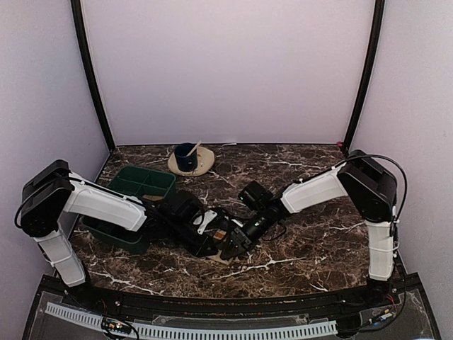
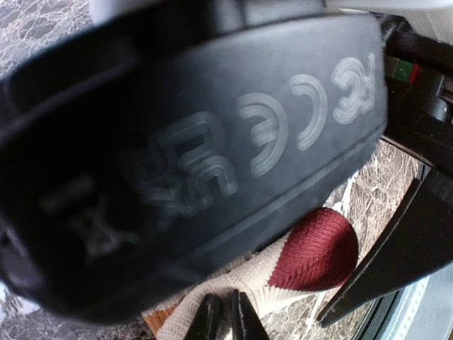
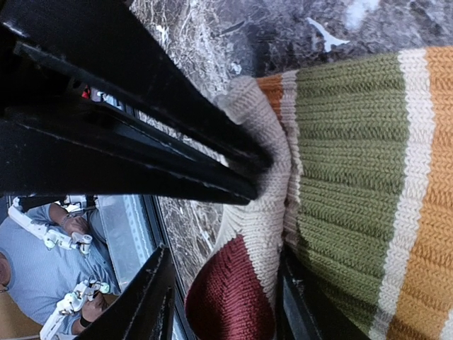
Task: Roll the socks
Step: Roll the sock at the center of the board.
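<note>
A striped sock (image 3: 354, 177) lies on the marble table with green, orange and cream bands and a dark red toe (image 3: 230, 297). My left gripper (image 2: 226, 315) is shut on a fold of its cream fabric just behind the toe (image 2: 318, 248). My right gripper (image 3: 225, 283) is open, one finger (image 3: 152, 297) off the toe's side and the other against the sock. From above, both grippers (image 1: 216, 244) (image 1: 237, 243) meet at the table's near middle and hide the socks, except a tan scrap (image 1: 221, 257).
A green tray (image 1: 134, 190) sits at the left under my left arm. A blue cup (image 1: 187, 157) with a stick in it stands on a tan disc at the back. The right gripper's black body (image 2: 198, 142) fills most of the left wrist view.
</note>
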`<state>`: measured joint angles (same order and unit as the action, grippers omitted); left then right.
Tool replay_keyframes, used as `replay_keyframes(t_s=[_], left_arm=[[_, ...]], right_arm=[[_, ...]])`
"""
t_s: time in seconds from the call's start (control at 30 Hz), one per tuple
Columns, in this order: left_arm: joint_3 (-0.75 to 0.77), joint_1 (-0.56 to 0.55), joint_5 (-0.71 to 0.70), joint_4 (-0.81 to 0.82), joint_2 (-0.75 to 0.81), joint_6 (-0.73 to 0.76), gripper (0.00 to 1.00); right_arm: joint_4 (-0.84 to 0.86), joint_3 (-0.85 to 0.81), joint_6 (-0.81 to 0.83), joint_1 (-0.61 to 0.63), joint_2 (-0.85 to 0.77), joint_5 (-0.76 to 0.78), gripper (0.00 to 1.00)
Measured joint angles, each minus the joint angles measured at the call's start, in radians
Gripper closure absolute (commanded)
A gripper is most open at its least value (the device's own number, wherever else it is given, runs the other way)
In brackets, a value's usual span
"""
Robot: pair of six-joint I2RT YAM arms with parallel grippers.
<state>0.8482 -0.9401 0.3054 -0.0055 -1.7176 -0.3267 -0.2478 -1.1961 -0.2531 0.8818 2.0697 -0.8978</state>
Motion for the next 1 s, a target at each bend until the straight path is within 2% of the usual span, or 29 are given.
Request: replay_keyframes(t_s=[0.43,1.0], left_arm=[[0.002,-0.002,0.003,0.034,-0.012,-0.008,0.93],[0.005,0.002,0.016,0.049,-0.037,-0.039,0.95]], right_arm=[[0.033,0.061,-0.013,-0.001,-0.065,0.097,0.55],[0.122,0.112,-0.045,-0.034,-0.081,0.087,0.55]])
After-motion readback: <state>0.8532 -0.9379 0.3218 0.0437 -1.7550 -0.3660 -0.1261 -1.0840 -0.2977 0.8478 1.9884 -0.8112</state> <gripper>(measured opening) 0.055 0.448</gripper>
